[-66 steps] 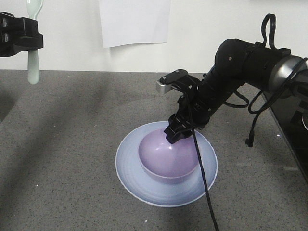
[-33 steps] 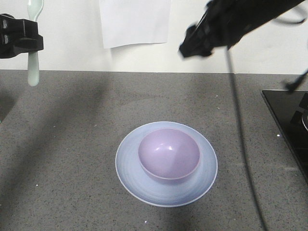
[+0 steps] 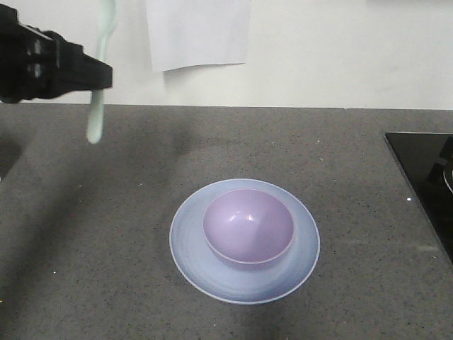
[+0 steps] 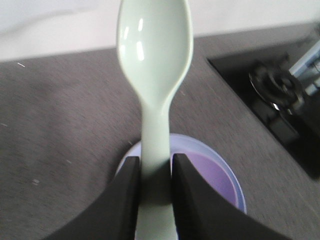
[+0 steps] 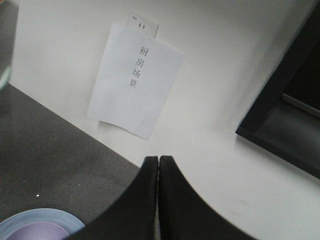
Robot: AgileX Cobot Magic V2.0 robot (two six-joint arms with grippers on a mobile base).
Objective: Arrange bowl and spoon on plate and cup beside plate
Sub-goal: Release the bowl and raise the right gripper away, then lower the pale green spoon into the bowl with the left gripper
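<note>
The left arm reached in from the upper left of the front view, the left gripper (image 3: 98, 74) held high over the grey countertop (image 3: 106, 234). Its jaws were clamped on the handle of the spoon (image 3: 95, 117), which stood scoop-up and slightly tilted. The right gripper (image 5: 158, 167) faced the wall and a printed sheet of paper (image 5: 135, 80), its fingers pressed together on nothing.

Half a second before, the right arm had crossed the top right of the front view; it had since left that view. The left gripper had carried the spoon rightward, and the spoon leaned more. The bowl (image 3: 248, 227) had stayed centred on the plate (image 3: 187, 251).

Bowl and plate lay well apart from the spoon, below and to the right of it in the front view.
</note>
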